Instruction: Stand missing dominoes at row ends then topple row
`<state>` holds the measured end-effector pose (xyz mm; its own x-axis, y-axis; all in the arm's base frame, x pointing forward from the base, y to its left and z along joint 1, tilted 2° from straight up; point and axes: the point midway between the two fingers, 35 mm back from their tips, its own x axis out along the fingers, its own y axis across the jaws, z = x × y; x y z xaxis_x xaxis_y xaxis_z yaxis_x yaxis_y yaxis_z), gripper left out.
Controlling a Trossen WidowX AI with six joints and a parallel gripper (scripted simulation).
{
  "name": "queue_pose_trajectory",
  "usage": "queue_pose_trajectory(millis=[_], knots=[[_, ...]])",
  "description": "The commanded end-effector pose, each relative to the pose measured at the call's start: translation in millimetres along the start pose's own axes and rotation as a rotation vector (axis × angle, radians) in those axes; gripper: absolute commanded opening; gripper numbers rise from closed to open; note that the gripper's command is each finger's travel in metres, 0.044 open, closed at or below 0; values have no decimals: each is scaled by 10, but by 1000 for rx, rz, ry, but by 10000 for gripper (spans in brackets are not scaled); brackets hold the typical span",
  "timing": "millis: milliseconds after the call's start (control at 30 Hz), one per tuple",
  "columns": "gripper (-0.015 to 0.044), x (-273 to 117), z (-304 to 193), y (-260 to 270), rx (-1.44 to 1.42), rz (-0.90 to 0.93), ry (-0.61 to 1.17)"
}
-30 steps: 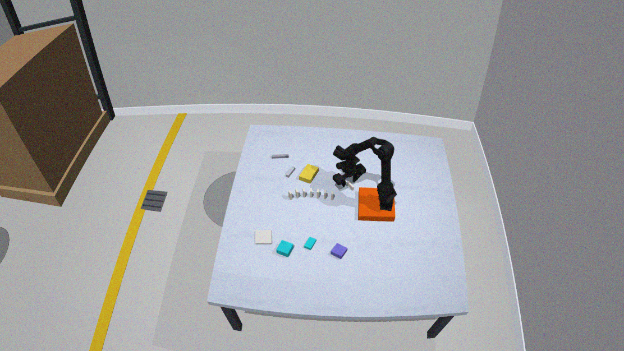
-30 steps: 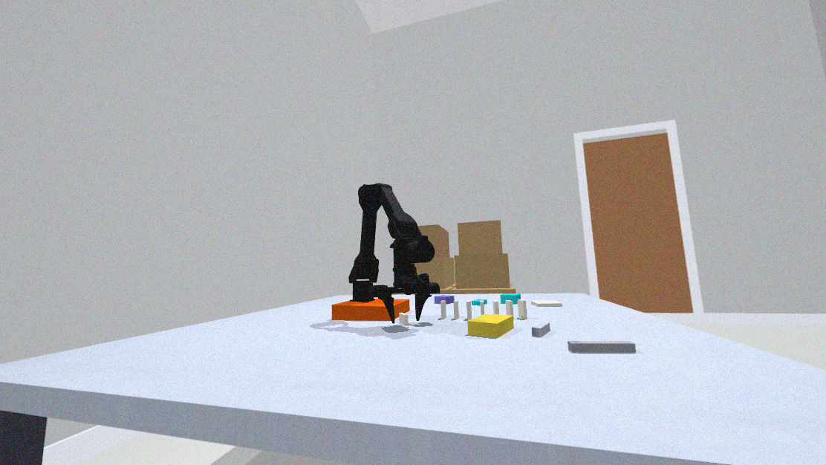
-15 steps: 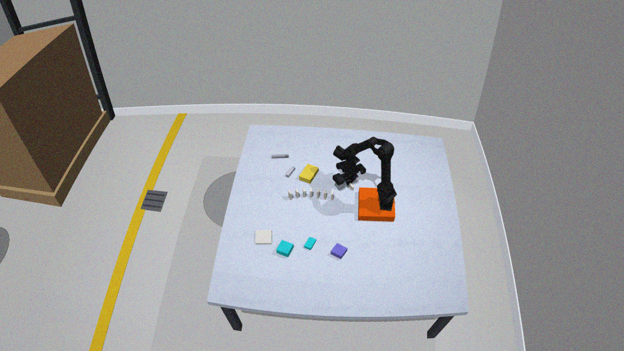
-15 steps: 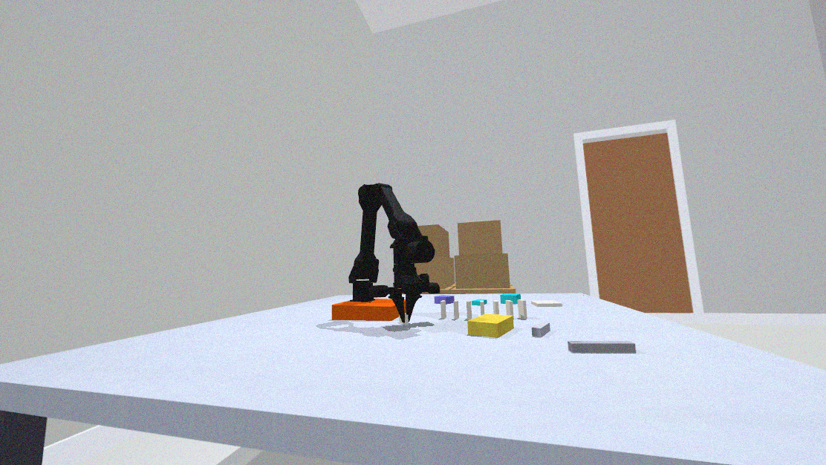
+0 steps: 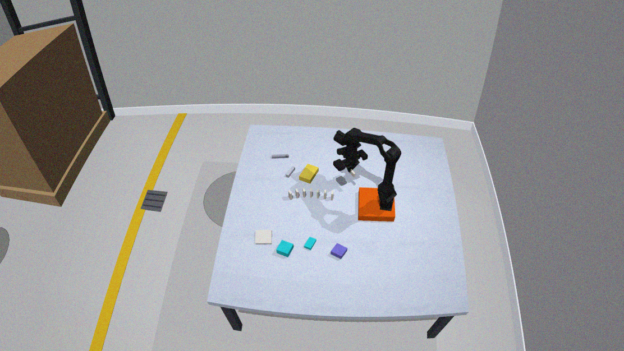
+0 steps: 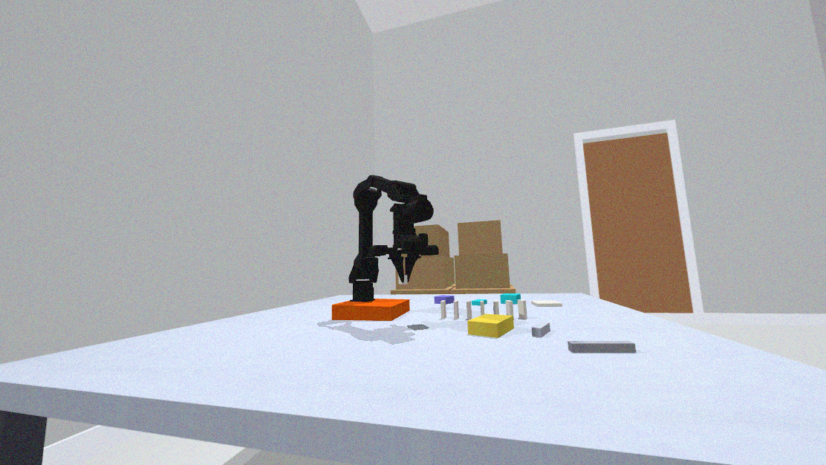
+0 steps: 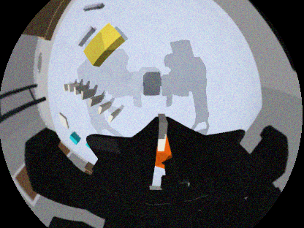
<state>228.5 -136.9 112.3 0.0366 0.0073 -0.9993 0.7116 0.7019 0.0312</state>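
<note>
My gripper (image 5: 350, 169) (image 6: 403, 278) (image 7: 161, 119) is shut on an off-white domino (image 5: 352, 172) (image 7: 161, 128) and holds it above the table, between the orange base and the yellow block. The fingertips hide part of it in the top and exterior views. Its dark shadow lies on the table below. Several pale dominoes stand upright in an evenly spaced row; one in the middle (image 5: 311, 193) shows in the top view. The row's end nearest the arm is a standing domino (image 5: 332, 195) (image 6: 443, 309) (image 7: 115, 113). No other loose domino is visible.
A yellow block (image 5: 308, 173) (image 6: 488, 327) and two grey bars (image 5: 279, 156) (image 5: 290, 171) lie behind the row in the top view. A white square (image 5: 263, 236), teal blocks (image 5: 285, 248) (image 5: 310, 243) and a purple block (image 5: 338, 250) lie in front. The arm stands on an orange base (image 5: 367, 211).
</note>
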Motion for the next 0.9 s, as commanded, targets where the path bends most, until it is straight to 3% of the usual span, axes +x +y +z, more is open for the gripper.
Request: queue_pose_trajectory(millis=[0,233,600,867], knots=[[29,-422,-27,-2,-1,1,-9],[29,-488,0,-25,-53,1,-9],[29,-495,425,-461,-858,-9,-11],[29,-495,431,-469,-871,-9,-11]])
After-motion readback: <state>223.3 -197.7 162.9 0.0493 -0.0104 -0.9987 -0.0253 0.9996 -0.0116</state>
